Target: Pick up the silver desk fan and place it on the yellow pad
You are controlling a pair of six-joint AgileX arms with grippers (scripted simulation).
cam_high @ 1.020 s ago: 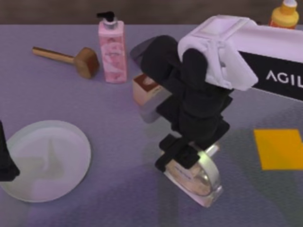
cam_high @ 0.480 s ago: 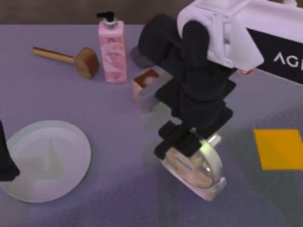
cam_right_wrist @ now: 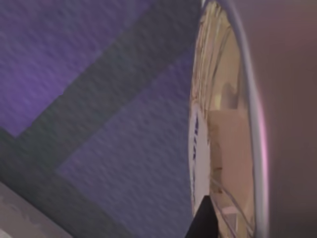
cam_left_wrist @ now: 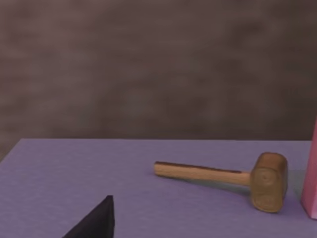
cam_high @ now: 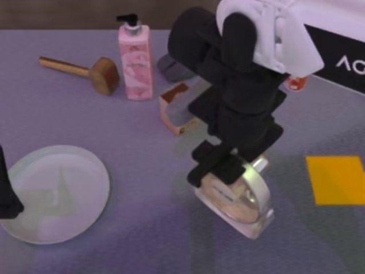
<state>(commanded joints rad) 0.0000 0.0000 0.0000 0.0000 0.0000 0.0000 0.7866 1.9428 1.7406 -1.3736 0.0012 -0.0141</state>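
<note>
My right arm reaches down over mid-table, right gripper point(cam_high: 219, 171) clamped on the shiny silver round desk fan point(cam_high: 242, 200), left of the flat orange-yellow square pad point(cam_high: 336, 180). Left gripper point(cam_high: 8, 194) parked at the left edge; can't tell its jaws.

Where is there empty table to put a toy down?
Bare table lies between the plate and the fan, and in front of the hammer, above the plate. The yellow pad is bare too. It is crowded at the middle back: pink bottle, small box, and at the middle front: the right gripper on the fan.
</note>
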